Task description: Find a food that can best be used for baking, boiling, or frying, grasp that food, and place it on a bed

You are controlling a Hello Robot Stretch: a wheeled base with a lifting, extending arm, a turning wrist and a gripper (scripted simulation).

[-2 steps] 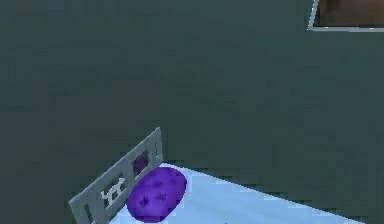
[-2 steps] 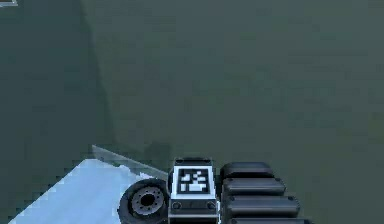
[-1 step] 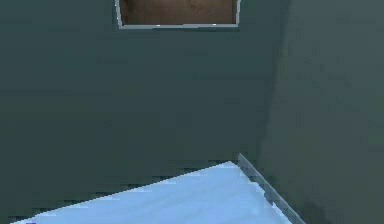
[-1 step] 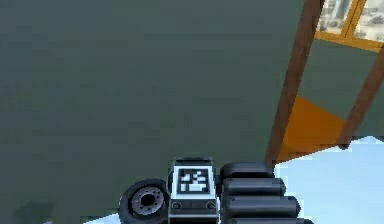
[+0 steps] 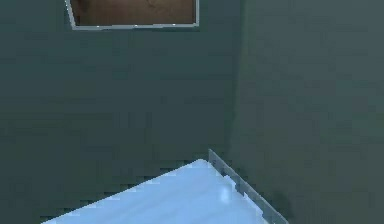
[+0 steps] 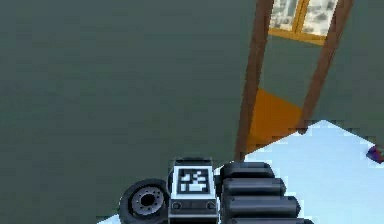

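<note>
Dark grey-green walls [image 5: 120, 110]. At 12 o'clock ahead, brown picture in pale frame [image 5: 135, 10]; at 6 o'clock, pale blue flat surface [image 5: 170, 200]. To the side, tall wooden frame with orange panel [image 6: 272, 118] at 2 o'clock, small purple blob [image 6: 375, 153] at 3 o'clock. Dark arm bar [image 6: 258, 195] and gripper [image 6: 148, 202] at 6 o'clock; cannot tell whether holding anything, nor where the food lies.

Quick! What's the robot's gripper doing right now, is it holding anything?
Gripper: dark body beside the white black-marked square; its far end is unclear, so cannot tell whether it holds anything.
</note>
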